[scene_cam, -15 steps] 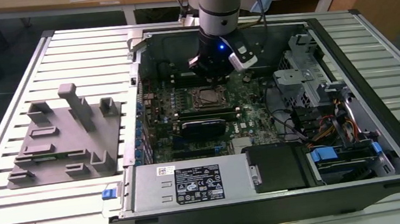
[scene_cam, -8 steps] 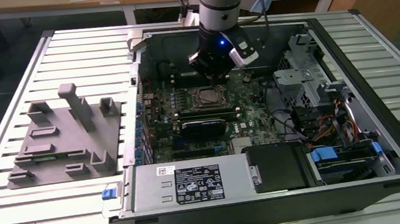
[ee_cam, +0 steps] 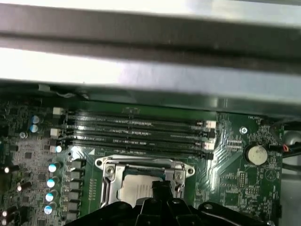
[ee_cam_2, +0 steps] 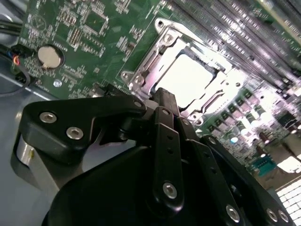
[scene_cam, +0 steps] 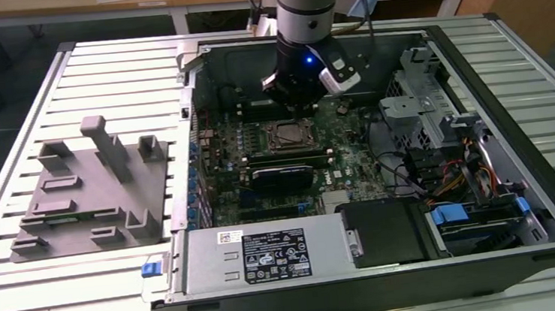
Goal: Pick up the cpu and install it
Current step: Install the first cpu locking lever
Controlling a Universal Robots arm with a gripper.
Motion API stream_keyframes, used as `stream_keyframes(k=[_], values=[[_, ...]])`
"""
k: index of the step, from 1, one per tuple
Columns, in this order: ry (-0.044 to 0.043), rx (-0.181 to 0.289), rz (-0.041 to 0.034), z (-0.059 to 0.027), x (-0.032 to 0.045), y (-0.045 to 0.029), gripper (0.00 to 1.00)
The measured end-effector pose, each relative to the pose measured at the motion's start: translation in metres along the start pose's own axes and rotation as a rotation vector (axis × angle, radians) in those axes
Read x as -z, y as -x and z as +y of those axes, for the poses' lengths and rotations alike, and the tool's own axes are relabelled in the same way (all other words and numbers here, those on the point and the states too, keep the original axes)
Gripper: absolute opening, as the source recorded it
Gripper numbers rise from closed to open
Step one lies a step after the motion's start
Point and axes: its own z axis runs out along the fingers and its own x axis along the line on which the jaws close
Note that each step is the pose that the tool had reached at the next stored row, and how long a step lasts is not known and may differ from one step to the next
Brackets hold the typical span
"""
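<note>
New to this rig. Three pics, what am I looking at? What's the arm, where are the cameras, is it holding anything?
It is a single robot arm reaching down into an open computer case that lies on a slatted metal table.

The exterior view comes from a camera off the arm and takes in the whole scene. Both wrist views come from cameras riding on the arm, looking past its black tool at the green motherboard.

The tool hangs just above the processor socket. The cpu, the silvery square, already lies inside the socket frame in both wrist views. The tool's tip is right by it; whether it is gripping it cannot be told.

On the exterior view's left, a grey moulded fixture sits on the table beside the case.
</note>
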Motion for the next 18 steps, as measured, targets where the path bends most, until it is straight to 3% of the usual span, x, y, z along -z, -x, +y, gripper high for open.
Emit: stream_keyframes(k=[10, 15, 18], values=[[0.0000, 0.000, 0.0000, -0.0154, 0.0008, -0.0009, 0.11], [0.0004, 0.000, 0.0000, -0.0183, 0.0012, -0.0012, 0.11], [0.0009, 0.000, -0.0001, -0.0181, 0.0056, -0.0011, 0.11]])
